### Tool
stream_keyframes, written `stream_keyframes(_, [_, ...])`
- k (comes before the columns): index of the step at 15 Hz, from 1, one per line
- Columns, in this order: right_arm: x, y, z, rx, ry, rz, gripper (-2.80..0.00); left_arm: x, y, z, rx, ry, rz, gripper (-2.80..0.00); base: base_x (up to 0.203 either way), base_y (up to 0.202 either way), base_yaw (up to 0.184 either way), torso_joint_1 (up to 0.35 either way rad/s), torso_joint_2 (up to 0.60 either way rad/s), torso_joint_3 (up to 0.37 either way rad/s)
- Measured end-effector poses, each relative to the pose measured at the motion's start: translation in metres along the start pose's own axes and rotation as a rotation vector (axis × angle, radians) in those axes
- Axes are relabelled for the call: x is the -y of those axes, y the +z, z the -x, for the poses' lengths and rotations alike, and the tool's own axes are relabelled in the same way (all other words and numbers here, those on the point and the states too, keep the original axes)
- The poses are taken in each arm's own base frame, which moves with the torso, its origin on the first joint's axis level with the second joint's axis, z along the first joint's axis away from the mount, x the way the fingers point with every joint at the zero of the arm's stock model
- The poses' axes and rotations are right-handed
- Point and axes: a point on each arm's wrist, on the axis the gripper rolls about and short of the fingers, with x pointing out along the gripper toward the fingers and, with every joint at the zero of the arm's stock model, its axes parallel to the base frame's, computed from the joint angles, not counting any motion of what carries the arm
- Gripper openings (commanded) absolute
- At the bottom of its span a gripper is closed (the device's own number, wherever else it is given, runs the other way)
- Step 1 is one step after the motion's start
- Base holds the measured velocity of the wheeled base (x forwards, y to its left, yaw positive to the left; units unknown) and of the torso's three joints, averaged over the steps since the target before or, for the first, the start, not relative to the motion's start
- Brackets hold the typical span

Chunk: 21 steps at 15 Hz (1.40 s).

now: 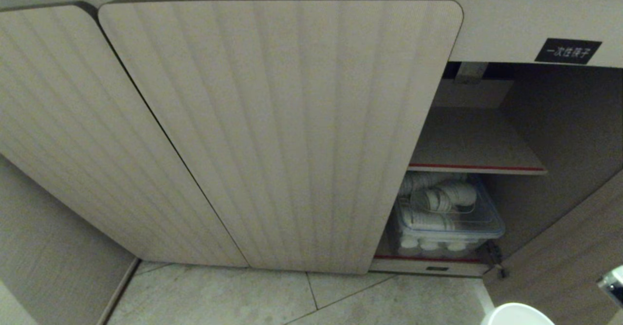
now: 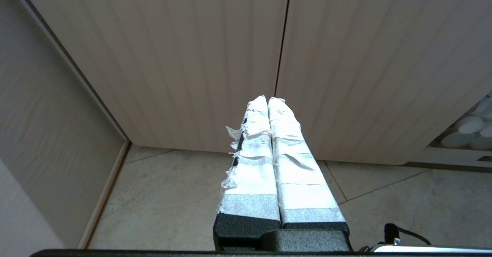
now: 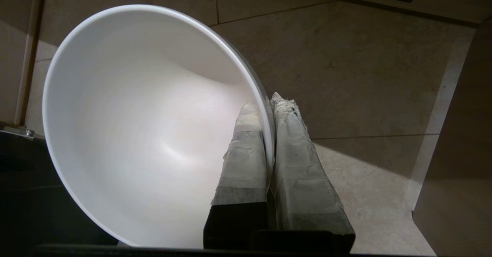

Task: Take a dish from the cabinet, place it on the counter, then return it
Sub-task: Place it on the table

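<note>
The dish (image 3: 146,126), a plain white round bowl, hangs above the tiled floor with my right gripper (image 3: 267,101) shut on its rim, one finger inside and one outside. In the head view only the dish's rim (image 1: 518,315) shows, at the lower right corner, in front of the cabinet (image 1: 282,135). The cabinet's right compartment stands open, with a red-edged shelf (image 1: 477,167) and a black label (image 1: 568,51) above it. My left gripper (image 2: 268,100) is shut on nothing and parked facing the closed ribbed doors. The counter is out of view.
A clear plastic bin (image 1: 486,225) holding sleeves of small white cups sits on the cabinet floor under the shelf. The opened door (image 1: 574,252) stands at the right. Tiled floor (image 1: 243,296) lies in front, and a wall panel (image 1: 48,266) closes the left.
</note>
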Motion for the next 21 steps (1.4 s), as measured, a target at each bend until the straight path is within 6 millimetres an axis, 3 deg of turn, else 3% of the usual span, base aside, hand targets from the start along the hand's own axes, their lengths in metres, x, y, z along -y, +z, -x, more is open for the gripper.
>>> stream_keyframes(21, [0.0012,-0.0027,-0.0003,0.015,-0.022,-0.002,-2.80,0.0000,0.0000,0.0000,0.000,0.000,0.000,-2.80,0.000,0.000,0.000,0.000,0.00,0.000])
